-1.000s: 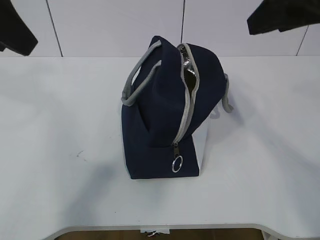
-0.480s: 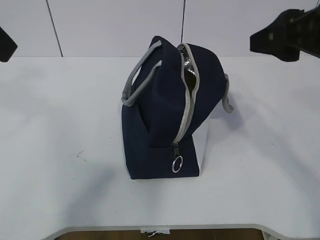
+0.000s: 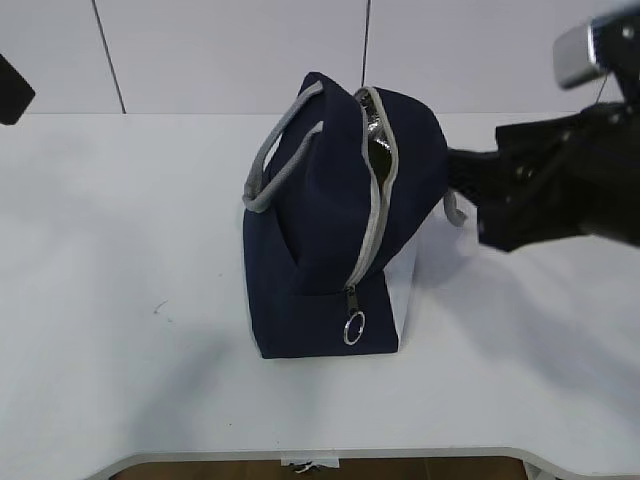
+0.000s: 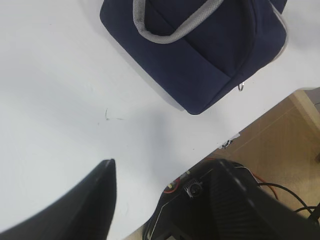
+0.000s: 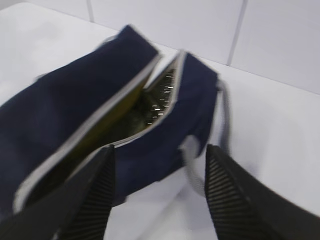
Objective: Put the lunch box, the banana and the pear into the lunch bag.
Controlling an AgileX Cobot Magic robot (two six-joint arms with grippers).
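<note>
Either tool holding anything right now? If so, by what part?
Nothing is held. The left tool is open over bare table, and the right tool is open in the air to the right of the unzipped lunch bag, touching nothing.

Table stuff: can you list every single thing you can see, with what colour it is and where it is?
lunch bag: one, navy blue, middle of the table, zipper open along the top
handles: two, grey, one on each side of the bag
zipper ring pull: one, metal, hanging low on the bag's near end
end panel: one, white, near right side of the bag
lining: silver, with something yellowish inside the open bag; too blurred to name
table: one, white
left hand: one, black, open, empty, over the table edge
right hand: one, black, open, empty, to the right of the bag
</note>
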